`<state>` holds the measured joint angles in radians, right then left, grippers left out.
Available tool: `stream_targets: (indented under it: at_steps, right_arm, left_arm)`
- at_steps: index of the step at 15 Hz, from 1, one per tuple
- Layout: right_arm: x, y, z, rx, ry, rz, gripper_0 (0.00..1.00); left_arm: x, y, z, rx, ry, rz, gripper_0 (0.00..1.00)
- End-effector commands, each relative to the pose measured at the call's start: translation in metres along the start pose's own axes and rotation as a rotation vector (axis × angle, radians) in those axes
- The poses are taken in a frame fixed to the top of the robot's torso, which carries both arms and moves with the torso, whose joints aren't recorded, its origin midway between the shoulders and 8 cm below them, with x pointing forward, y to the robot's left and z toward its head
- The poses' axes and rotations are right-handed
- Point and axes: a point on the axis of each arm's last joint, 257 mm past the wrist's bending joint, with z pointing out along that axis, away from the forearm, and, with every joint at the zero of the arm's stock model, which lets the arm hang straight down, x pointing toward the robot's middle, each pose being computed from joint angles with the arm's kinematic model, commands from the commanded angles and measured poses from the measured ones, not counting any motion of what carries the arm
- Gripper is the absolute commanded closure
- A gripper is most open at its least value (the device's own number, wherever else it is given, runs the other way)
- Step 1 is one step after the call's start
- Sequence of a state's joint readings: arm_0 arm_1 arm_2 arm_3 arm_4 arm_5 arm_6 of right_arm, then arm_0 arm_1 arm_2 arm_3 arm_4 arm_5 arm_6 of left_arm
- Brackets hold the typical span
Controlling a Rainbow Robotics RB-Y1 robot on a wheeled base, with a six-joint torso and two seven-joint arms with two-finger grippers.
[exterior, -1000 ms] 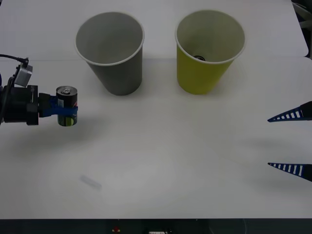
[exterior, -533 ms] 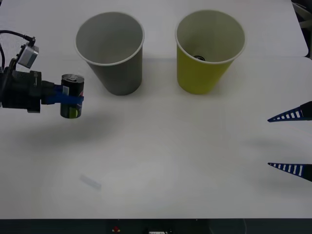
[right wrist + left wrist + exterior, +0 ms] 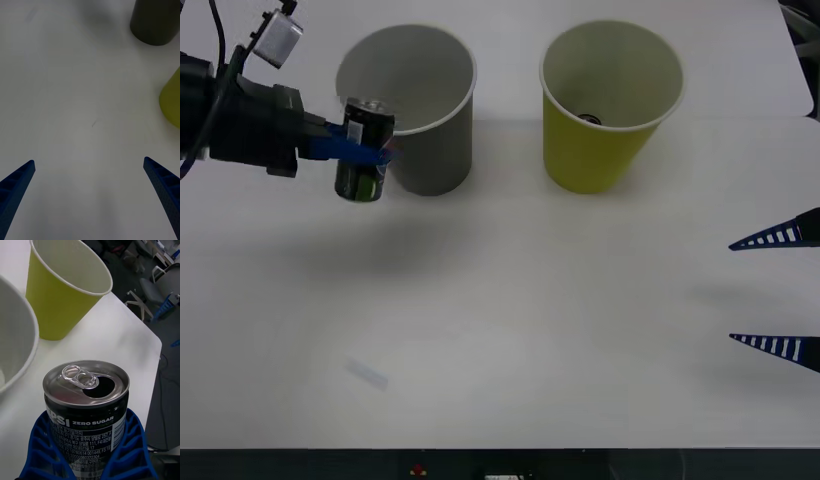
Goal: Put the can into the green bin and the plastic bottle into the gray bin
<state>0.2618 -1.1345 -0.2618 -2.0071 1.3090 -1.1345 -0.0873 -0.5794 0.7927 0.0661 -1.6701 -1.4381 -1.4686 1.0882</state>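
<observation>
Blue ribbed fingers of the left tool (image 3: 362, 152) are clamped round the can (image 3: 364, 150), which hangs clear of the white bench (image 3: 510, 320), just beside the near-left wall of the gray bin (image 3: 425, 150) and partly in front of it, its top about level with that bin's rim — not over the opening. Can is tilted a little, silver top leaning toward the gray bin. From the left wrist view the can (image 3: 87, 408) sits upright between the fingers (image 3: 43, 450), pull-tab top with its opening punched, dark body with white lettering; the left tool (image 3: 86, 461) wraps it on both sides low on the body. Gray bin's rim (image 3: 28, 352) is close beside the can, the green bin (image 3: 60, 300) farther off behind it. Both bins stand upright at the far side of the bench, gray on the left, green bin (image 3: 605, 150) on the right, near each other but apart; a small dark thing lies at the bottom of the green one, too small to tell. Right tool (image 3: 778, 291) sits at the right edge of the bench, well apart from the bins, fingers spread wide with nothing between them — right wrist view shows its tool (image 3: 90, 195) over bare bench, the gray bin (image 3: 155, 22) and green bin (image 3: 171, 101) ahead.
</observation>
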Motion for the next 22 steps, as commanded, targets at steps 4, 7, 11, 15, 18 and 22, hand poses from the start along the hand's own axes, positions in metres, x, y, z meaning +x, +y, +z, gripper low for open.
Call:
stream_targets:
  at_steps: [4,7,11,15,18,22]
  right_arm:
    - [0.0,0.0,0.0,0.0,0.0,0.0,0.0]
    - [0.0,0.0,0.0,0.0,0.0,0.0,0.0]
    - [0.0,0.0,0.0,0.0,0.0,0.0,0.0]
    - [0.0,0.0,0.0,0.0,0.0,0.0,0.0]
    - [0.0,0.0,0.0,0.0,0.0,0.0,0.0]
    - [0.0,0.0,0.0,0.0,0.0,0.0,0.0]
  left_arm:
    - [-0.07,-0.029,0.043,-0.044,0.005,0.036,1.0]
    - [-0.096,-0.033,0.07,-0.095,0.012,0.099,1.0]
    - [-0.132,-0.041,0.119,-0.113,-0.038,0.129,1.0]
    - [-0.171,-0.039,0.162,-0.121,-0.034,0.133,1.0]
    - [-0.186,-0.028,0.196,-0.168,-0.066,0.151,1.0]
    - [-0.195,-0.015,0.231,-0.218,-0.064,0.181,1.0]
